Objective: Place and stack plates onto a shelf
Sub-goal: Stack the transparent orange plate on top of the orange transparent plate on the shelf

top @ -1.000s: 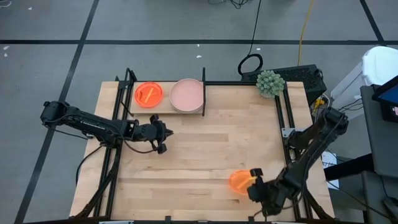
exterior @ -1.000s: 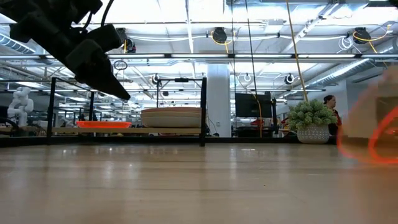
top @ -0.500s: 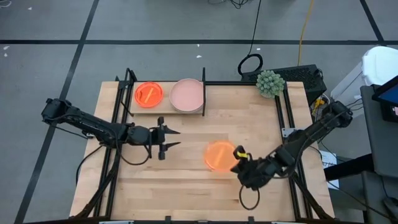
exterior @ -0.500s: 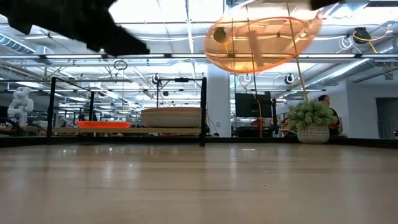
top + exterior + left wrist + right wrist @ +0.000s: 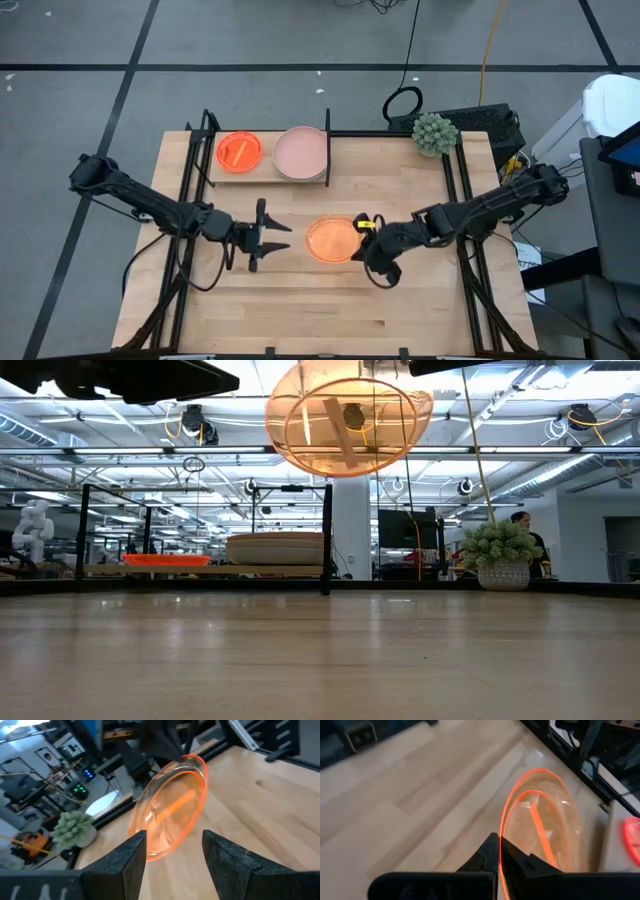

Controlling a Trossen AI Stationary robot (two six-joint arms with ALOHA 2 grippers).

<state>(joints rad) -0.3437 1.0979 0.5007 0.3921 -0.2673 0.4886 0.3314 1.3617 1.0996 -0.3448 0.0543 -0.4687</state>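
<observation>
A translucent orange plate [image 5: 333, 240] hangs in the air over the table's middle, and my right gripper [image 5: 366, 243] is shut on it. The low view shows its underside [image 5: 345, 415] high above the wood. My left gripper [image 5: 287, 238] stands open just left of the plate, its fingers [image 5: 125, 865] pointing at the near rim [image 5: 150, 851] without touching it. On the shelf [image 5: 265, 178] at the far left rest another orange plate [image 5: 240, 152] and a stack of pale-pink plates [image 5: 301, 153]. My right gripper pinches the orange plate's rim [image 5: 503, 831] between its two fingers, on the side toward the table's right edge. The fingers come from the right, slanting a little downward. The plate is lifted clear of the table, roughly flat as seen from above.
A small potted plant [image 5: 434, 133] stands at the far right corner. Black frame rails [image 5: 462, 200] run along the table's left and right sides. Bare wood [image 5: 320, 310] lies toward the near edge. A person [image 5: 527, 525] shows in the room behind.
My right gripper has carried the orange plate from the near right corner up and toward the table's middle, rolling as it went; the plate now hangs higher and nearer my left gripper. My left gripper has opened, rolled, and shifted slightly right and toward the near edge.
</observation>
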